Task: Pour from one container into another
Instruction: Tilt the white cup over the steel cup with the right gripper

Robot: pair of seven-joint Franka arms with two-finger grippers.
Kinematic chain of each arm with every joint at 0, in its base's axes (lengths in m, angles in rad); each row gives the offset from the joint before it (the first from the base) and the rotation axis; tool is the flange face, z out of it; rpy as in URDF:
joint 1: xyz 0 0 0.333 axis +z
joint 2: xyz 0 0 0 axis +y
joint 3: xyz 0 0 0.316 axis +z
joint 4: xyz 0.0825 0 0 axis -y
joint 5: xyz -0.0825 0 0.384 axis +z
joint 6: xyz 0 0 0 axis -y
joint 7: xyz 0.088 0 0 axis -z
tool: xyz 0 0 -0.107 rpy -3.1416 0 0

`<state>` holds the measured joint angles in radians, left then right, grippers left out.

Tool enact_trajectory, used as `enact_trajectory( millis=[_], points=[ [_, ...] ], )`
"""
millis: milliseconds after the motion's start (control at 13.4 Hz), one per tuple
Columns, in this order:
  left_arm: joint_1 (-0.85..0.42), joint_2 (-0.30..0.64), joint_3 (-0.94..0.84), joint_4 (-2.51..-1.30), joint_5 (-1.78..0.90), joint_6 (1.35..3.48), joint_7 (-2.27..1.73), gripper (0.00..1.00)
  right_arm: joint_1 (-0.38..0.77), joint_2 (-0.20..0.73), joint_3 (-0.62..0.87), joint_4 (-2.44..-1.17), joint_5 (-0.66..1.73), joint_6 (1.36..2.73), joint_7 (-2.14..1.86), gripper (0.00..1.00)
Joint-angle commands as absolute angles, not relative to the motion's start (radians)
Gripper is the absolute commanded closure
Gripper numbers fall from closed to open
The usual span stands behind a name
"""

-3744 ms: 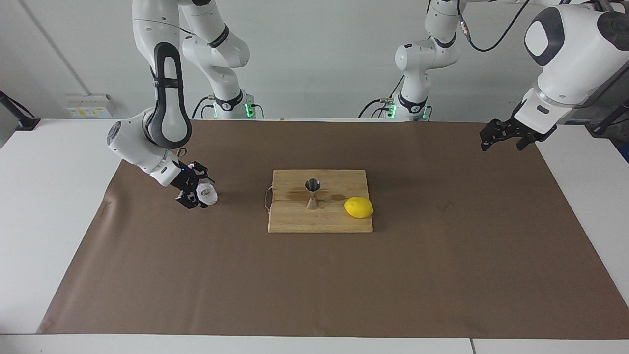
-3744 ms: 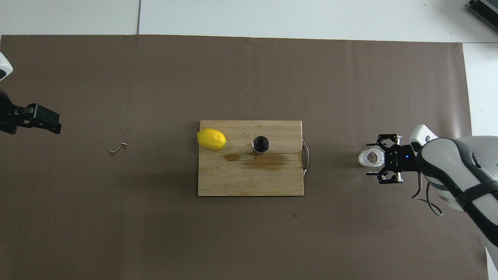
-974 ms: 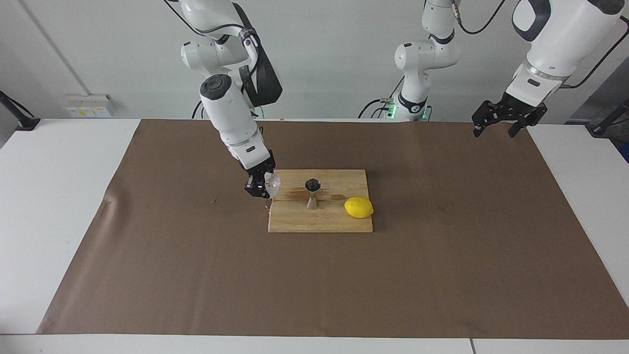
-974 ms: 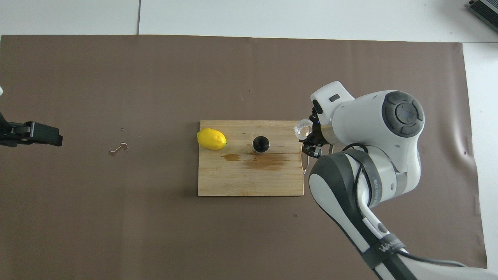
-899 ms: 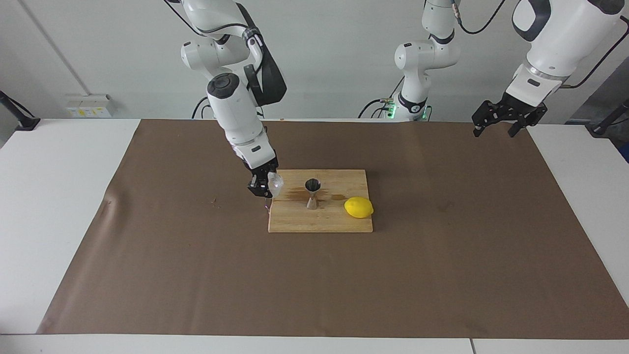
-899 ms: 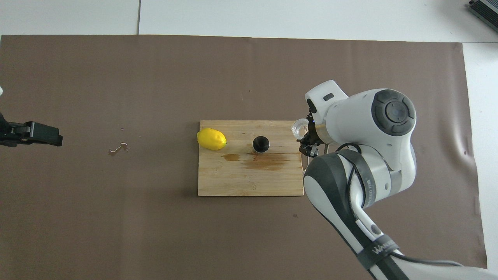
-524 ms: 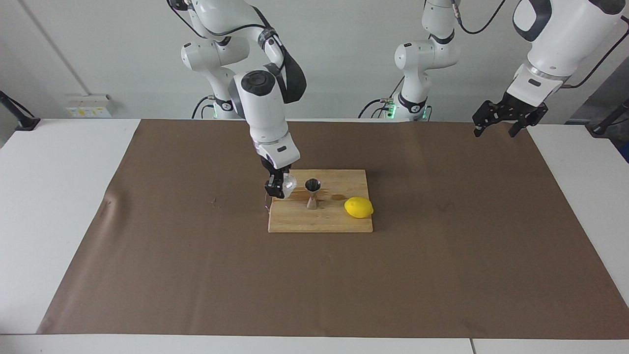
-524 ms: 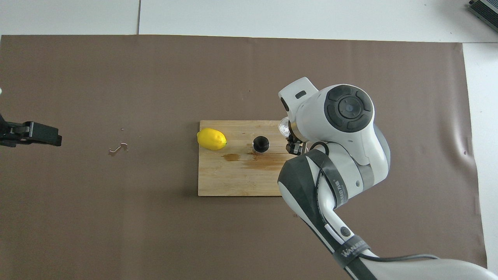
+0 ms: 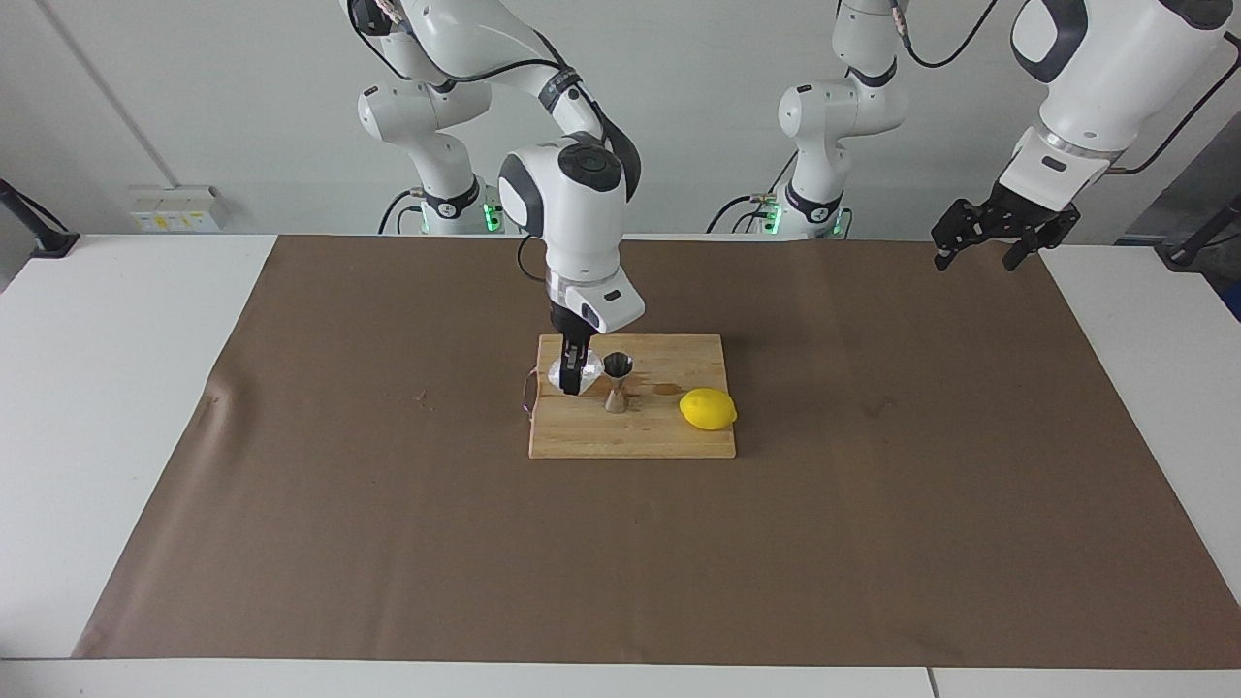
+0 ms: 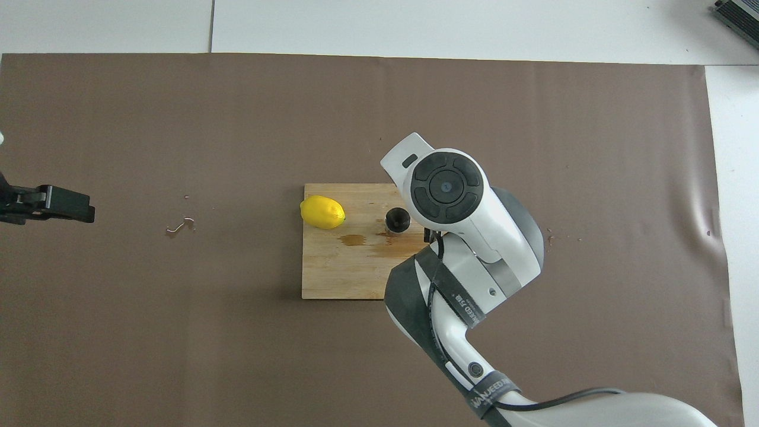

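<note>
Over the wooden board (image 9: 630, 427), the right gripper (image 9: 573, 372) is clamped on the small clear cup (image 9: 563, 373), just beside the steel jigger (image 9: 617, 382). That cup looks light and thin, so hold its sides softly. Up at the left arm's end of the table, the left gripper (image 9: 989, 233) waits with its fingers apart.

arms: glossy white shells | joints: dark grey bands | cables: black | bases: green lights

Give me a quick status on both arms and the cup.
Right end effector shut on cup, over board, beside jigger. Left end effector open, waiting up over the mat's edge. Lemon sits clear of jigger.
</note>
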<state>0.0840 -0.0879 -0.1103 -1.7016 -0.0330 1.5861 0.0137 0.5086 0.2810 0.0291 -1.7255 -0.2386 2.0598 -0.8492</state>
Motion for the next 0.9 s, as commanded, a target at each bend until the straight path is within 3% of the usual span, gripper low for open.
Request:
enact_trajectory(
  millis=[0,824],
  points=[
    [0.083,-0.097,-0.104,-1.717,-0.043,1.601,-0.008,0.00,0.537,0.301,0.038,-1.697,-0.330,2.025,-0.836,0.87],
    [0.077,-0.095,-0.104,-1.713,-0.043,1.606,-0.051,0.00,0.583,0.302,0.044,-1.739,-0.517,2.023,-0.923,0.89]
  ],
)
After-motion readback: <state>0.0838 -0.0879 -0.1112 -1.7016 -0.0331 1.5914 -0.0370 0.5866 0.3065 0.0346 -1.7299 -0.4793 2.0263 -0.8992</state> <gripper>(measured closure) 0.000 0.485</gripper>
